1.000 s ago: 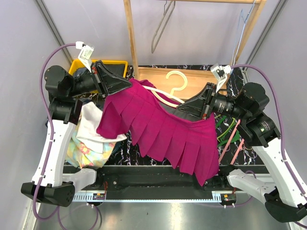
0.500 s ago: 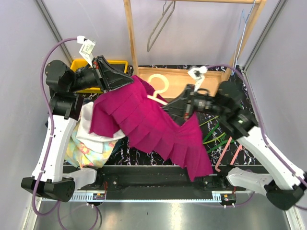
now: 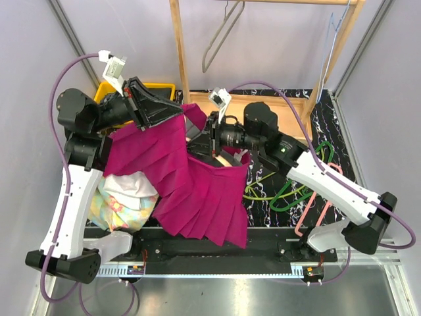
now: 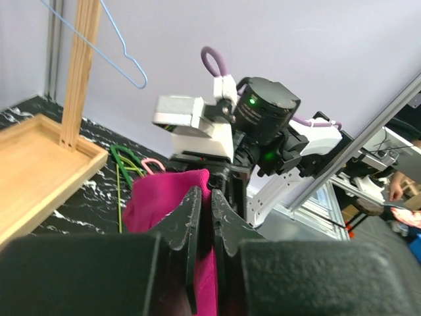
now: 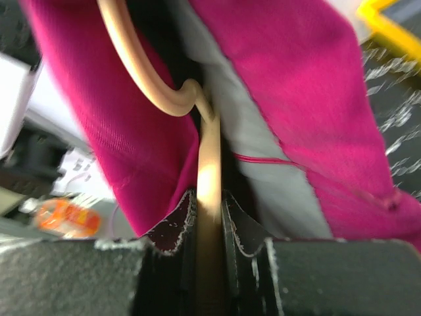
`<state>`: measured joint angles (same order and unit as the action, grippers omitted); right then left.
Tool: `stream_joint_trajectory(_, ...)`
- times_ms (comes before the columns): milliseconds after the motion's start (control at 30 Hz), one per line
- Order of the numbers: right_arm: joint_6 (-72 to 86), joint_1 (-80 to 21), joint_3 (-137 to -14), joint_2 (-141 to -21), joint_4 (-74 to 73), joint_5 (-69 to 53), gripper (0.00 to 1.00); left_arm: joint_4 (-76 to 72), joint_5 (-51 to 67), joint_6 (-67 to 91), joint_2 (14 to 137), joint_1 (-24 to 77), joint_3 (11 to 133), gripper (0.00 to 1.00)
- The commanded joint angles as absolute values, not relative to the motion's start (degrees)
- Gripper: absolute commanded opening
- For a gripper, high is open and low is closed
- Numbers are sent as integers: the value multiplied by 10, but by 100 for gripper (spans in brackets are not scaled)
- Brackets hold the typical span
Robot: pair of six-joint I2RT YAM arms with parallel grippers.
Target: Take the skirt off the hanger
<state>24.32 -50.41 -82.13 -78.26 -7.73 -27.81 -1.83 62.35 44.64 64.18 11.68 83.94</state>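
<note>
Top external view is showing the magenta skirt (image 3: 191,184) hanging above the tabletop (image 3: 270,217), left of centre and draping toward the near edge, with its waistband being pinched by the left pincer (image 3: 179,112) near the far left corner. Right wrist view is showing the right pincer (image 5: 209,199) clamping the cream hanger (image 5: 209,151) inside the waistband. Judging by this, one arm is anchoring the cloth while the other is working the hanger free.

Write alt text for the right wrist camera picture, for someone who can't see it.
The right gripper is clamped on a cream hanger, whose curved arm runs up between folds of a magenta skirt showing its pale grey lining.
</note>
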Motion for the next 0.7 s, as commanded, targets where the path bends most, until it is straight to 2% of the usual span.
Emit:
stream_joint_trajectory(0, 150, -508, -967, -780, 78, -192, 0, -2, 643, 422, 619, 127, 838, 9)
stream_joint_trajectory(167, 42, -508, -1158, -848, 11, -169, 0, 25, 642, 400, 609, 124, 820, 9)
stream_joint_trajectory(333, 32, -508, -1319, -920, -50, -186, 0, 43, 643, 381, 606, 114, 818, 10)
stream_joint_trajectory(433, 36, -508, -1297, -895, -88, -177, 0, 82, 645, 343, 601, 114, 828, 12)
stream_joint_trajectory(667, 68, -508, -1137, -778, -130, -179, 0, 97, 636, 324, 589, 113, 835, 13)
